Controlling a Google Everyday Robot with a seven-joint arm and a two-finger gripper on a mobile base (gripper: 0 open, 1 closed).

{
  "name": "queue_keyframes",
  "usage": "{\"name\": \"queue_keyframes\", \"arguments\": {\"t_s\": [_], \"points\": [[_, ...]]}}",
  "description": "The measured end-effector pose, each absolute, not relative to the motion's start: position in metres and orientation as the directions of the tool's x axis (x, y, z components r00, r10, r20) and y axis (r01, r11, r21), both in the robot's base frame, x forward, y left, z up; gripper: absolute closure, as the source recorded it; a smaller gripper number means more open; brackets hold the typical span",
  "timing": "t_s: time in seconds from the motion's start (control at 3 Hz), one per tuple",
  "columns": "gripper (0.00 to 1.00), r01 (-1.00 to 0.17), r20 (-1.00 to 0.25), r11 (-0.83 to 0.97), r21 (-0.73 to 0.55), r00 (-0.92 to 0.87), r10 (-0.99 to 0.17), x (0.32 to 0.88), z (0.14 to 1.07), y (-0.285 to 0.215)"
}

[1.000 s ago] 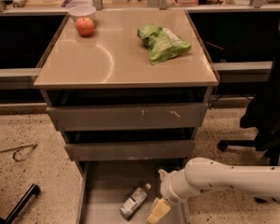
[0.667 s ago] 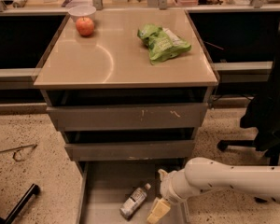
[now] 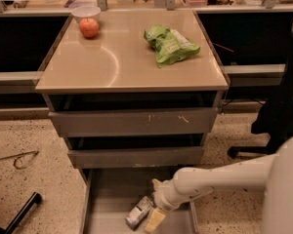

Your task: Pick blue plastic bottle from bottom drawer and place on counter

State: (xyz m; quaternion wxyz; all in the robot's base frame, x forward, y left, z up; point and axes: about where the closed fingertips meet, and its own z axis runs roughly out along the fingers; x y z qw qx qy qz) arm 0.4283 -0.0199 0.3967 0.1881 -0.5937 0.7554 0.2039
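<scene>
The blue plastic bottle (image 3: 139,211) lies on its side on the floor of the open bottom drawer (image 3: 112,191), pale with a whitish label and dark print. My gripper (image 3: 154,214) is down inside the drawer at the bottle's right side, right against it. The white arm reaches in from the lower right. The beige counter (image 3: 122,65) is above, on top of the drawer cabinet.
A green snack bag (image 3: 171,45) lies on the counter's right part. A red apple (image 3: 89,28) and a white bowl (image 3: 86,11) sit at its back left. Two upper drawers (image 3: 134,122) stand slightly ajar. A black chair (image 3: 283,106) stands to the right.
My gripper and wrist have shifted a little to the left, closer to the bottle. The bottle has not moved.
</scene>
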Motion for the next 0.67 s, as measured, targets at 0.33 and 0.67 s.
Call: {"name": "queue_keyframes", "arguments": {"t_s": [0.33, 0.67], "points": [[0.0, -0.988, -0.545, 0.145, 0.052, -0.15, -0.825, 0.4491, 0.3637, -0.0099], [0.0, -0.988, -0.545, 0.145, 0.052, -0.15, -0.825, 0.4491, 0.3636, -0.0099]]}}
